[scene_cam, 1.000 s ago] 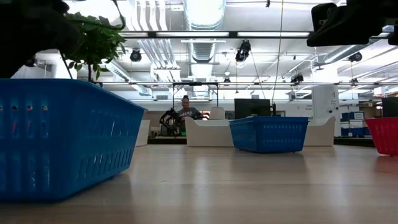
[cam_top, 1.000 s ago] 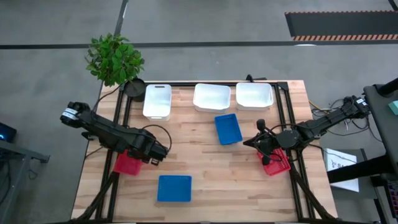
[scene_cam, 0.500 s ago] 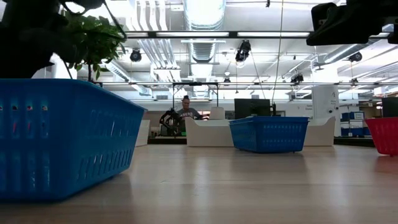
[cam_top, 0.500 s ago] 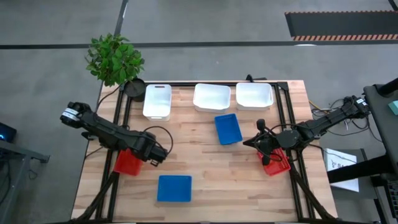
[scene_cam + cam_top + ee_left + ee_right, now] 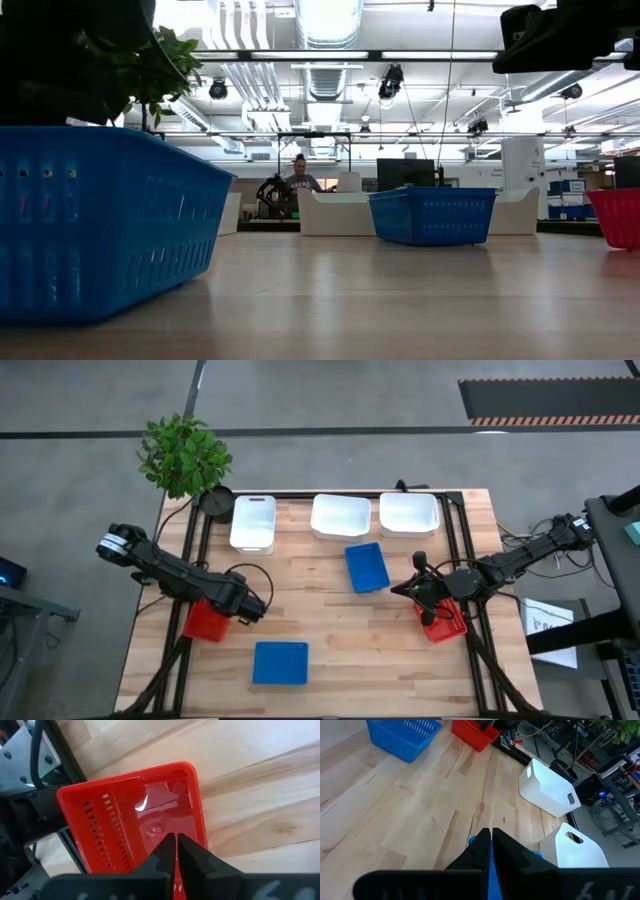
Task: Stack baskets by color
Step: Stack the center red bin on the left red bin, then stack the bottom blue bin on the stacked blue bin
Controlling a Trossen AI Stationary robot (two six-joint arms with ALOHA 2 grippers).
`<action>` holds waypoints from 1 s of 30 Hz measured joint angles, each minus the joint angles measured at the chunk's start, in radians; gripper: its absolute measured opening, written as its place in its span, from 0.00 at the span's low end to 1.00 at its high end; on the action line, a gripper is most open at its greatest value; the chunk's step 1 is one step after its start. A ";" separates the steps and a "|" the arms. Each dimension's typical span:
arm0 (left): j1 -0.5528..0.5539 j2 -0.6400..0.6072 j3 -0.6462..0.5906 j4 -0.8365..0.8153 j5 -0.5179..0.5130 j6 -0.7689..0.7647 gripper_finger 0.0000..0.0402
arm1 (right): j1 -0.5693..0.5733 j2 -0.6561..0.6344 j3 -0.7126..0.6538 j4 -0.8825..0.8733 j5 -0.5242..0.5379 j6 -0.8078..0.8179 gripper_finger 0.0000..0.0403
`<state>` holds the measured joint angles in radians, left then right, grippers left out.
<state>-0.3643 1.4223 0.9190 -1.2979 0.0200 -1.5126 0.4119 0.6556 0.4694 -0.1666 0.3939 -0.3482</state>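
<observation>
I take the shallow red slotted plastic basket at the left edge of the tabletop, lower left of the high view, as the piece in hand: it is glossy, with rows of slots in its walls, and its long axis seems to run roughly along that table edge. My left end effector sits right at it; in the left wrist view the two dark fingers are drawn together over the near rim of the red basket, and I cannot tell for sure whether the thin wall is pinched between them. The basket lies straight ahead of that end effector, reaching away from it, so I judge any lift has to start from this near rim. The other red slotted plastic basket rests at the right edge of the high view's tabletop, well apart, beside my right end effector, whose fingers are together on nothing I can see. So the left arm is nearer the first red basket, the right arm nearer the second, and stacking them means a carry across the tabletop. Between them lie a blue slotted plastic basket near centre and another blue one at lower centre; three white rounded plastic baskets line the upper edge.
</observation>
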 joint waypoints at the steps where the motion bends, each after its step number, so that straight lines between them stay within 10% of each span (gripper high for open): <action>1: 0.000 0.000 -0.001 0.024 0.000 0.000 0.00 | 0.000 0.000 0.000 0.000 0.000 0.000 0.03; 15: 0.003 -0.005 0.054 0.095 -0.023 0.009 0.00 | 0.000 0.000 0.000 -0.001 0.000 -0.003 0.03; 23: -0.012 -0.006 0.147 0.539 -0.384 0.502 0.00 | 0.000 0.001 0.000 0.021 0.000 0.043 0.03; 30: -0.026 -0.003 0.148 0.959 -0.125 0.864 0.00 | 0.016 0.013 -0.001 0.035 -0.100 0.309 0.03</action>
<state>-0.3901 1.4189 1.0672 -0.3386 -0.1047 -0.6487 0.4281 0.6681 0.4683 -0.1313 0.2940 -0.0393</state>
